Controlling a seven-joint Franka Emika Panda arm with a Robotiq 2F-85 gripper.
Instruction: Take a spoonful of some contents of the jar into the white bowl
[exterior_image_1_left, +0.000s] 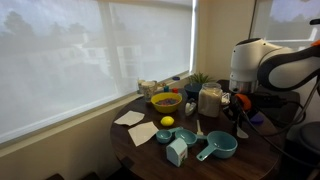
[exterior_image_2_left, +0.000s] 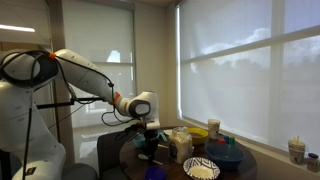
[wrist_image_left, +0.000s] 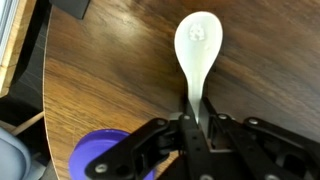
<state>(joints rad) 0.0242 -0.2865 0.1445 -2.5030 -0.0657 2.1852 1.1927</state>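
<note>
Gripper (wrist_image_left: 197, 117) clamped on empty-looking spoon (wrist_image_left: 197, 48) near table (wrist_image_left: 110, 70) edge; setting it down on the table.

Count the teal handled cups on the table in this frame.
2. A smaller teal cup sits in front of the yellow bowl; a larger teal cup lies nearer the table edge. More may be hidden.

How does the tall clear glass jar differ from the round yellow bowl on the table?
The tall clear glass jar rises well above the round yellow bowl, which sits low and wide. The jar is see-through and shows pale beige filling, while the bowl is opaque yellow. The jar stands nearer the robot arm than the bowl does. Both stand upright on the dark round wooden table.
</note>
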